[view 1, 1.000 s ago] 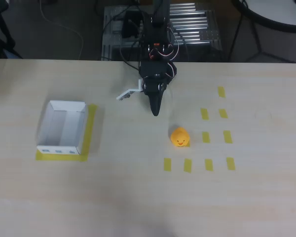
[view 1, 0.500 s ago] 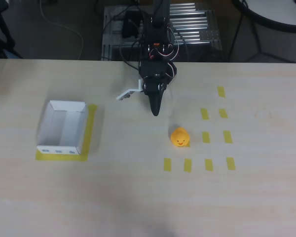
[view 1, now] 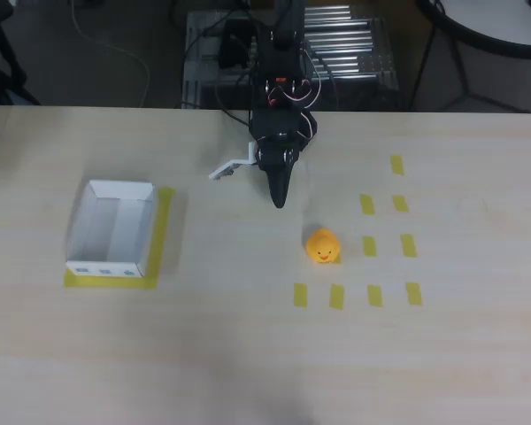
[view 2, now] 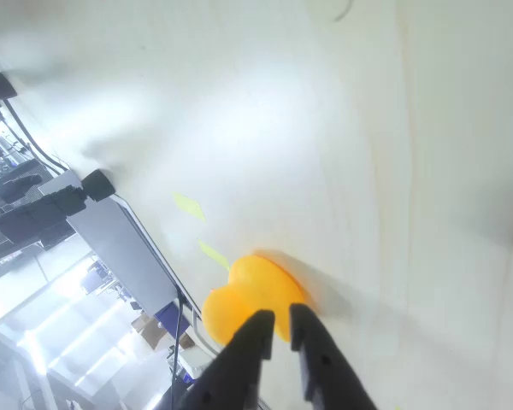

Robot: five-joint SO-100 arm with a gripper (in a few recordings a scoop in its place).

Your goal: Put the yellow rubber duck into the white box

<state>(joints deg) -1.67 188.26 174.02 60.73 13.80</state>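
Pale wood-grain worktop, dark floor and a metal rack beyond its far edge. The yellow rubber duck sits upright right of centre in the overhead view, face toward the bottom edge, on the worktop among the flat yellow tape rectangles. The white box is well apart on the left, its long axis running top to bottom, blue marks on the near wall, resting on a yellow tape patch. The black gripper hovers above-left of the duck, apart from it; fingers fully shut, holding nothing. Wrist view is overexposed — the duck is a blurred orange blob just past the fingertips, partly hidden by them.
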